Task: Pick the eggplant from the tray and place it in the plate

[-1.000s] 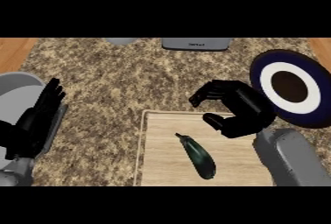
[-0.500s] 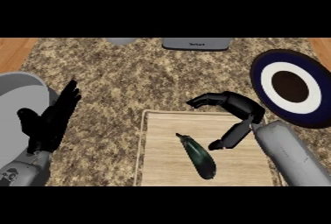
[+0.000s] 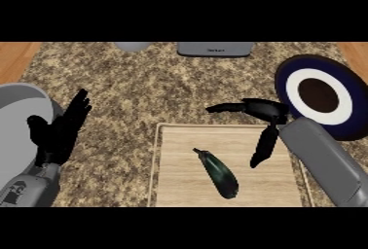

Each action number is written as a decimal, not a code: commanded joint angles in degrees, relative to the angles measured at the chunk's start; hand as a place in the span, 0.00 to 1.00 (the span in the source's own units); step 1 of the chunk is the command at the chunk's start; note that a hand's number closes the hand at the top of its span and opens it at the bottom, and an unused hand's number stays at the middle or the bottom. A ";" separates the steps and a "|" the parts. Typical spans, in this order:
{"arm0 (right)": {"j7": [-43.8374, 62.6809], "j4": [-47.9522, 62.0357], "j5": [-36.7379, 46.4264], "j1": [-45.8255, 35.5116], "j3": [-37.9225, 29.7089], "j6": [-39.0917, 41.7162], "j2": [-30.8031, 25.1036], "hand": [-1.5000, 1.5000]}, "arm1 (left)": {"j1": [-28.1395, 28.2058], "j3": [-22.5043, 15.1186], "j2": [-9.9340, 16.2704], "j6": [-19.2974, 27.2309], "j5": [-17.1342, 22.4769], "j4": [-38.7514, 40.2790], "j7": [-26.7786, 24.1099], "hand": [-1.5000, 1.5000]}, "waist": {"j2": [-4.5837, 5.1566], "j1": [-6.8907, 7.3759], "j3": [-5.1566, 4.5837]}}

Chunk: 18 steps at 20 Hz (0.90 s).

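Observation:
A dark eggplant (image 3: pixel 218 173) lies slanted in the middle of the wooden tray (image 3: pixel 176 170) at the lower centre. My right hand (image 3: pixel 263 116) hangs open over the tray's upper right, fingers pointing left and thumb pointing down, a short way right of the eggplant and apart from it. The round plate (image 3: pixel 318 96), dark blue with a white ring and dark centre, sits at the right edge, just beyond that hand. My left hand (image 3: pixel 61 130) rests open at the left, fingers up, holding nothing.
A grey round basin (image 3: pixel 22 109) takes up the left edge behind my left hand. At the back stand a grey box (image 3: pixel 215 48) and a small grey bowl (image 3: pixel 132 46). The counter's top is speckled brown stone.
My right hand has opened out and dropped toward the tray, fingers now pointing left and thumb down beside the eggplant. My left hand has shifted slightly right and up. The eggplant has not moved.

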 commanded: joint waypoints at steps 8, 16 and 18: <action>-0.01 -0.33 11.13 -2.53 7.93 5.16 1.20 0.00 | 1.40 0.59 -3.05 0.56 -3.85 0.64 -0.01 0.50 | -0.51 -0.91 -0.05; 2.39 -0.11 20.91 -5.39 11.12 1.52 4.31 0.00 | 0.16 3.27 -3.26 -2.05 -4.42 1.08 1.11 0.50 | -0.39 -0.64 -0.04; 7.54 -7.60 20.69 -2.91 11.30 4.79 3.34 0.00 | -2.06 4.45 -2.45 -1.78 -4.28 -0.13 5.06 0.50 | -0.64 -1.38 -0.05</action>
